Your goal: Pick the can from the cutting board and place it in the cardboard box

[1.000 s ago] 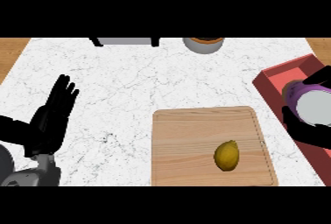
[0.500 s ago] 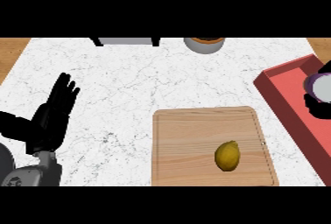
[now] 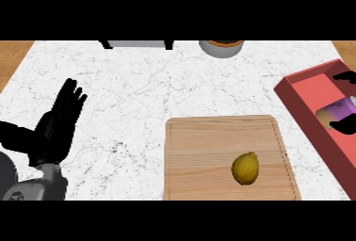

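Observation:
The can (image 3: 336,111), silver with a purple label, lies on its side inside the red open box (image 3: 303,101) at the counter's right edge. Only small black parts of my right hand (image 3: 343,125) show at the picture's right edge, one just below the can and touching it, another above it and apart from it. The wooden cutting board (image 3: 208,146) in the lower middle carries only a yellow lemon (image 3: 245,168). My left hand (image 3: 59,124) stays open at the left edge, fingers up, far from the board.
A grey round bowl (image 3: 221,47) with a brown inside stands at the counter's far edge. A grey object on dark legs (image 3: 136,44) sits left of it. The white marble counter (image 3: 153,89) meets wood at both far corners.
My right hand lowered the can into the red box. The can now lies inside the box. The left hand, board and lemon kept their places.

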You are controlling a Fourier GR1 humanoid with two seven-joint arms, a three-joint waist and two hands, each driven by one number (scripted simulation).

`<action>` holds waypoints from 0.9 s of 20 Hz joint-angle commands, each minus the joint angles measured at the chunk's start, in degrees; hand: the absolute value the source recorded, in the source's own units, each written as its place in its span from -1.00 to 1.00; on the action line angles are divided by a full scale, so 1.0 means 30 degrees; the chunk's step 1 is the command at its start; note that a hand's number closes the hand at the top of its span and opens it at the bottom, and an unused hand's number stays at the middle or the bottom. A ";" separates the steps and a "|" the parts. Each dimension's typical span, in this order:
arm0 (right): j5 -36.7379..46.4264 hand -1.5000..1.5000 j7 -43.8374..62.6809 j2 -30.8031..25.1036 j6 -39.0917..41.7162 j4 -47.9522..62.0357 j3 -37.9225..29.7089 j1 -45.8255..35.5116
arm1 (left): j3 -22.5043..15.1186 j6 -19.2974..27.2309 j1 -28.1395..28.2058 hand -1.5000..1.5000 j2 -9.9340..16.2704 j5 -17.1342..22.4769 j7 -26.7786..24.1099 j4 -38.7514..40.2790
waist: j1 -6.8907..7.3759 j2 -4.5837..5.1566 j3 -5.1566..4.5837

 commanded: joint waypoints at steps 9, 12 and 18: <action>-0.6394 -1.00 -0.5570 0.1579 -0.5082 -0.0389 -0.4659 -0.1425 | 0.0750 -0.0217 -0.0531 0.00 0.0251 0.0406 -0.0167 0.0704 | -0.0556 -0.0138 -0.0002; -0.8396 -1.00 -0.4049 0.2035 -0.3707 0.0178 -0.5683 -0.2643 | -0.0419 0.0600 0.0088 0.00 -0.0588 -0.0446 0.0448 -0.0476 | -0.0324 -0.0171 0.0001; -1.4234 -1.00 -0.3265 0.1863 -0.1643 0.0910 -0.9694 -0.3346 | 0.0722 -0.0356 0.0213 0.00 0.0483 0.0483 0.0506 -0.0368 | -0.0416 -0.0181 0.0002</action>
